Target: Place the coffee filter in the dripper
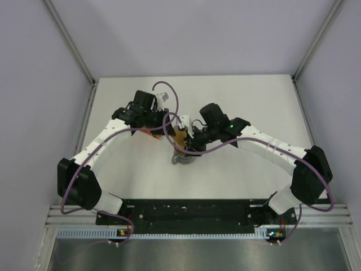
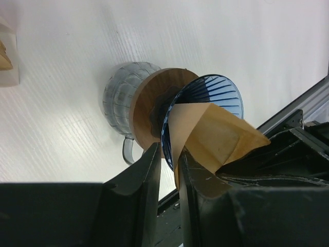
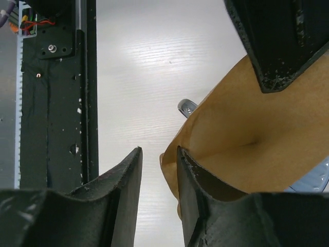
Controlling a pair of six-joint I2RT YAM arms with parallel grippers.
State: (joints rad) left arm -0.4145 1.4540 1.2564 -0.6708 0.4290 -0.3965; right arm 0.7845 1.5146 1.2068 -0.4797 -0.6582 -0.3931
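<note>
Coffee filter (image 2: pixel 216 139) partly in dripper (image 2: pixel 221 91); left tool (image 2: pixel 168 153), right tool (image 3: pixel 158 151) narrowly spread, straddling filter edge.

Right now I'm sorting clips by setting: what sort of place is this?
Probably a lab test cell, not a kitchen: a white table walled by grey panels, two robot arms bolted at its near edge, a coffee filter and dripper between them.

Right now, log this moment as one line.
coffee filter: partly in dripper, unseated | dripper: on glass jug | left gripper: slightly open | right gripper: slightly open
</note>
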